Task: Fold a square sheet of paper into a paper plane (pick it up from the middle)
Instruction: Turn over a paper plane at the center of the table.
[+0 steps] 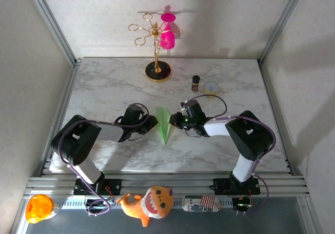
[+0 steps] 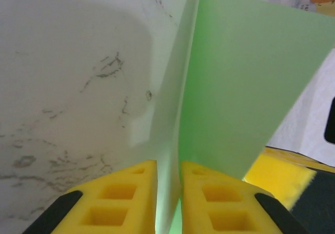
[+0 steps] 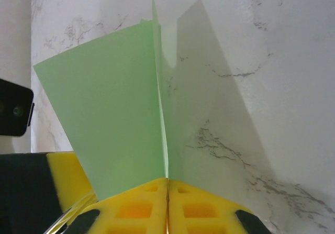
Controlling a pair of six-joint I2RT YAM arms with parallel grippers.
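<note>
Opposite right claw point(image 3: 167, 180), left claw point(image 2: 168, 163) grips paper plane point(image 1: 164, 126).

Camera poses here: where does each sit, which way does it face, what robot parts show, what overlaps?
Top external: above, behind the bases, looking down at the table; left gripper, right gripper show.
Left wrist: on the left arm, looking along its yellow fingers at the paper plane.
Right wrist: on the right arm, facing the paper plane's other side, fingers shut on it.
Shared: the paper plane.
</note>
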